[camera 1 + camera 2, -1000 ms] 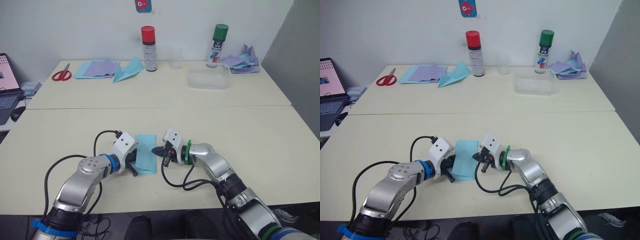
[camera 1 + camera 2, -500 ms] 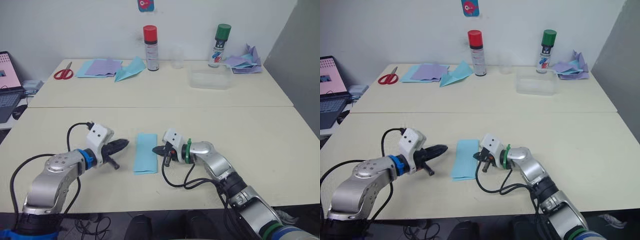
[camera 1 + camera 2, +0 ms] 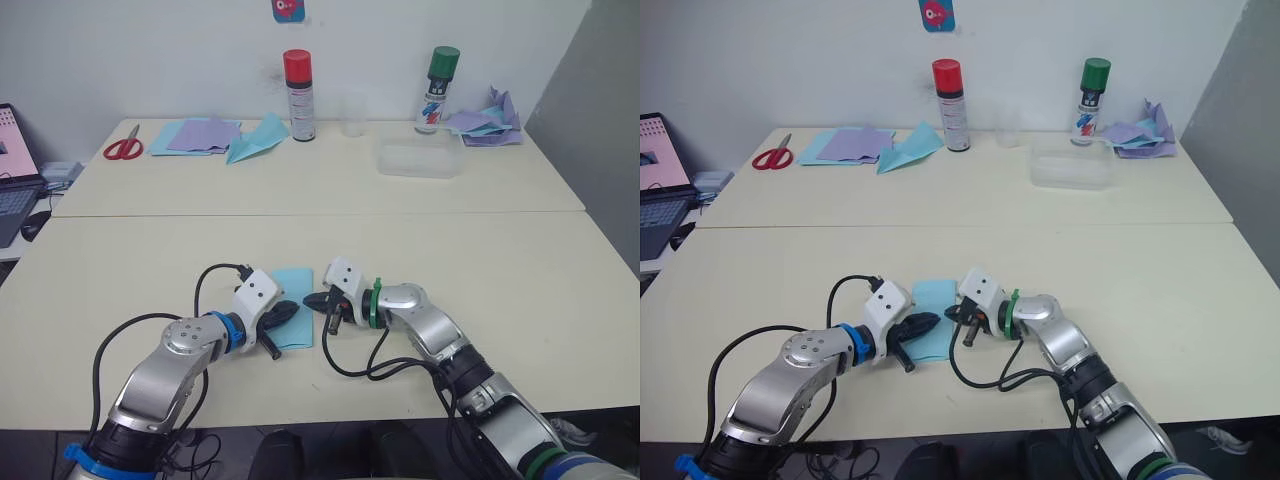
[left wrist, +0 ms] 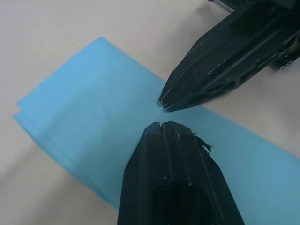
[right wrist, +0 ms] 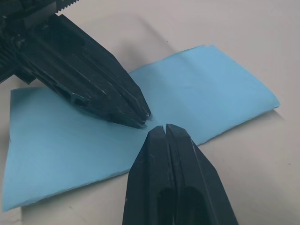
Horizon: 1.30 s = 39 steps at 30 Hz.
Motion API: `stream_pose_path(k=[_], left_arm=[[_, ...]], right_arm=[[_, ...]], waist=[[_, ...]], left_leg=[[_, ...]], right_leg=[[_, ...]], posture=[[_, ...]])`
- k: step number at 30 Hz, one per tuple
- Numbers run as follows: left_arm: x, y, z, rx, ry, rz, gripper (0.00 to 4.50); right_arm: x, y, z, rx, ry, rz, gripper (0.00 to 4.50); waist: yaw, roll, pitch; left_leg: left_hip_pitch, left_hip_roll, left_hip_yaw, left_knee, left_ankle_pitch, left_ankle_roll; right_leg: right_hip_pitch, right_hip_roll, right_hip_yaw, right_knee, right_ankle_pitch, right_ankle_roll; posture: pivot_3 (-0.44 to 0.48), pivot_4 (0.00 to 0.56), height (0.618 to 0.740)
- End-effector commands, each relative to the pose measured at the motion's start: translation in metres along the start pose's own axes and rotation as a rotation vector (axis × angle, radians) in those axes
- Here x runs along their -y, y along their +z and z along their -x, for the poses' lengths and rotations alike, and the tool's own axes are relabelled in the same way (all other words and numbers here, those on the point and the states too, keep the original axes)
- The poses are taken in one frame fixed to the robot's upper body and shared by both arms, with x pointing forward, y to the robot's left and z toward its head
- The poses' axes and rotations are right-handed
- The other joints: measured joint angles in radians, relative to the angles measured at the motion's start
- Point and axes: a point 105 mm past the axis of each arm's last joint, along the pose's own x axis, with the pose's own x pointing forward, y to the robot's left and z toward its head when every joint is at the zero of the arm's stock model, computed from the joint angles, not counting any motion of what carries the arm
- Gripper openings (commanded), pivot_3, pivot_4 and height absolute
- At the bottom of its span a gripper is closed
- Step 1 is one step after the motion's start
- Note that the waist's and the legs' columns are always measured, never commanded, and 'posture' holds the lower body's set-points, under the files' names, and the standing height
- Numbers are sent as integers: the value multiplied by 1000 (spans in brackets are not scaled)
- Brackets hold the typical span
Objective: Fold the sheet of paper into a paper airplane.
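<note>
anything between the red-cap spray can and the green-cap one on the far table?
Yes. In the left eye view, a small clear cup stands between the red-cap can and the green-cap can. A clear plastic tray sits nearer, just in front of that line.

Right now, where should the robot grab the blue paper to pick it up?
Probably at a short end of the sheet of paper, sliding in low from the side. It lies flat, folded double, and those layered edges sit clear of the shut left gripper and right gripper meeting mid-sheet.

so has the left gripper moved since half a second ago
Yes. The left gripper has swung back in toward the sheet of paper; it was clear of the sheet's left edge, and now its shut tip is over the sheet, near the right gripper.
</note>
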Motion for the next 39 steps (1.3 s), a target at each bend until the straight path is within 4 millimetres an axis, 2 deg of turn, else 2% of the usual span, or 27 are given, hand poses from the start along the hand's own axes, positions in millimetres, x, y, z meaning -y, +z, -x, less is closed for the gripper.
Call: stream_pose_path(k=[1,6,9,13,18,21,26,27,34,36,39], left_arm=[[10,-19,-1,-58,-14,37,0],[16,-21,-3,-37,-38,56,0],[17,-25,-3,-46,-47,57,0],[16,-29,-4,-65,-64,42,0],[15,-31,-4,-74,-77,21,0],[16,-34,-5,-86,-95,9,0],[27,-51,-2,-165,-165,-27,0],[27,-53,-1,-175,-169,-33,0],[22,-57,0,-183,-174,-49,0],[22,-58,0,-184,-185,-61,0],[21,-59,0,-189,-192,-74,0]], right_arm=[[6,0,9,9,-27,-10,20],[6,15,20,65,2,-11,20],[-4,20,26,85,70,-40,20],[-26,8,32,37,193,-86,20],[-29,-3,29,-7,198,-119,20],[-14,-18,20,-69,98,-116,20],[5,-18,13,-60,10,-140,20],[8,-17,12,-54,3,-141,20],[18,-9,7,-25,-17,-117,20],[21,0,5,18,-32,-112,20],[32,17,-1,93,-82,-124,20]], waist=[[1,0,0],[4,0,1],[6,0,1],[7,0,1],[8,0,1],[7,0,0],[-2,0,-1],[-3,1,-1],[0,2,-2],[0,2,-2],[0,2,-2]], left_leg=[[0,0,0,0,0,0],[-1,0,0,0,0,0],[-3,0,0,0,0,0],[-7,0,-1,0,0,-1],[-9,0,-1,0,0,0],[-8,0,-1,0,0,0],[4,1,-1,-1,0,0],[5,1,-2,-1,0,-1],[5,0,0,-1,0,-1],[3,0,0,-1,-1,-1],[3,0,0,-3,-1,-1]], right_leg=[[0,0,0,0,0,0],[-1,0,0,0,0,0],[-2,0,-1,-1,0,0],[-5,0,-2,-1,-1,0],[-7,0,-1,-1,0,0],[-6,0,-1,-1,0,0],[0,1,-1,1,0,-2],[1,1,-1,1,-2,-7],[1,0,0,0,-3,-8],[0,0,0,0,-1,-2],[0,0,0,0,-1,-2]], posture=[[0,150,740],[0,150,740],[0,150,740],[0,150,740],[0,150,740],[0,150,740],[0,150,740],[0,150,740],[0,150,740],[0,150,740],[0,150,740]])
